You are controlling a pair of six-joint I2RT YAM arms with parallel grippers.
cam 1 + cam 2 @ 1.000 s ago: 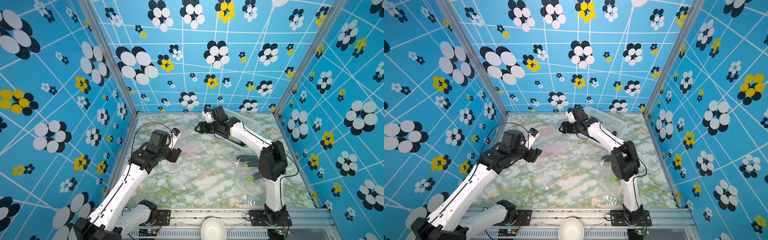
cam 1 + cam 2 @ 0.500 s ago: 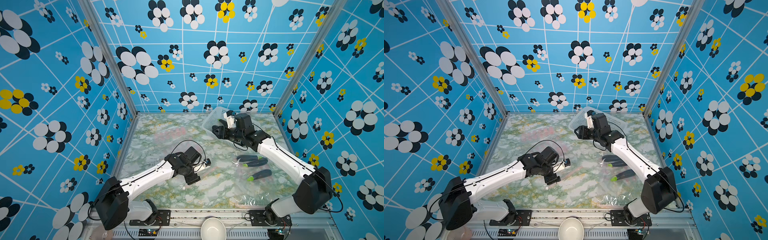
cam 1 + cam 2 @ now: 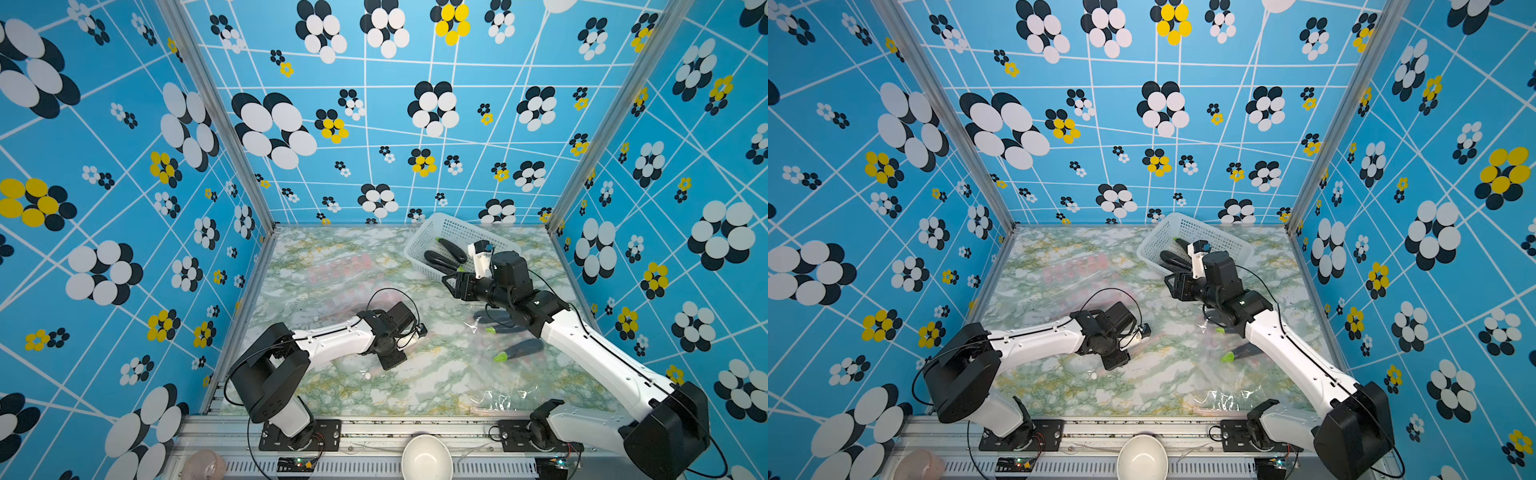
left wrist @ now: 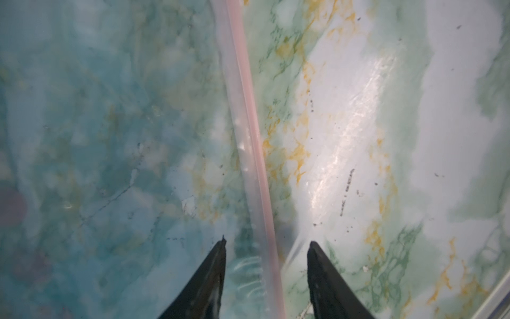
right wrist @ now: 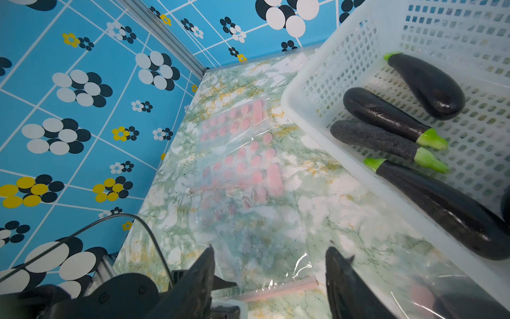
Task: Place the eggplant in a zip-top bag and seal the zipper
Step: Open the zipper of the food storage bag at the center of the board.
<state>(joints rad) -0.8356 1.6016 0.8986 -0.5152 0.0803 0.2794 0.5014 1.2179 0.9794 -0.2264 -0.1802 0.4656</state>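
My left gripper (image 4: 266, 244) points down at the marble table (image 4: 358, 110) with its fingers apart, and the pink zipper strip (image 4: 248, 132) runs up between them. Neither fingertip pinches it, as far as the left wrist view shows. In both top views this gripper sits low over the middle of the table, near the front. My right gripper (image 5: 271, 265) hangs above the table just off the near corner of the white mesh basket (image 5: 317, 82), jaws spread wide and holding nothing. Several spare eggplants (image 5: 386, 116) lie inside that basket at the back right. The eggplant (image 3: 521, 348) lies on the table beside my right forearm, green stem toward the middle, inside a clear zip-top bag (image 5: 400, 276). A second one lies just behind it, half hidden by the arm. The right wrist view shows a stretch of pink strip at another clear bag's edge close to my left gripper, but I cannot tell for sure that it is the same strip. Flat pink-dotted bags (image 5: 242, 165) lie farther back, left of the basket.
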